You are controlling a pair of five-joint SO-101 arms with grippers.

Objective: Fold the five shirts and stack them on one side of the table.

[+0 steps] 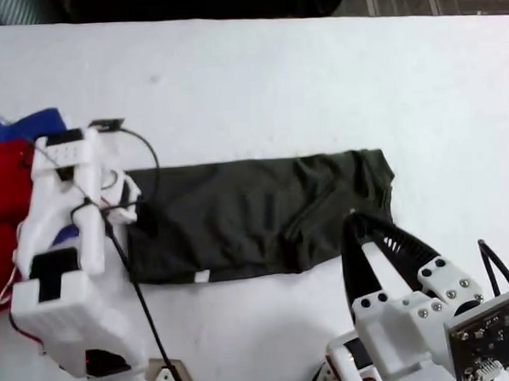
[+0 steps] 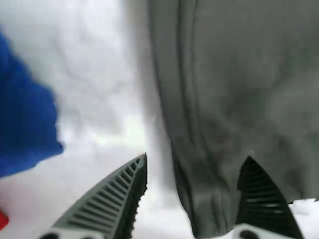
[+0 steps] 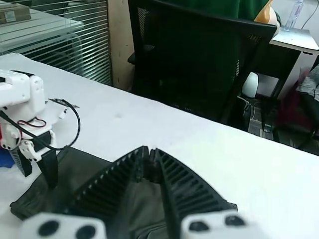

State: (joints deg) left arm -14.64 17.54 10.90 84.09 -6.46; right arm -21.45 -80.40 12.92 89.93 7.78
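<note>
At the middle of the white table (image 1: 317, 76) lies the dark shirt (image 1: 256, 212), drawn out as a long band that runs left to right, roughly parallel to the near edge. One end points toward the left edge and the other, more rumpled end lies right of centre. A small pale tag shows on its near hem.

Against the left edge sit the red shirt (image 1: 3, 195) and the blue shirt (image 1: 29, 125), bunched together, the blue one farther from the near edge. They lie close to the dark shirt's left end, with a strip of bare table between.

The left gripper (image 2: 196, 158) is at that left end with its fingers spread wide. One finger is over bare table and the other over the dark cloth, so the shirt's edge runs between them (whether either tip presses the fabric I cannot tell). Nothing is pinched.

The right gripper (image 3: 149, 150) is near the front right of the table, by the near hem at the shirt's right end. Its ribbed black fingers are pressed together at the tips, with no cloth between them. Whether it touches the shirt is unclear.

Beyond the far edge stands a black office chair (image 3: 199, 64).
</note>
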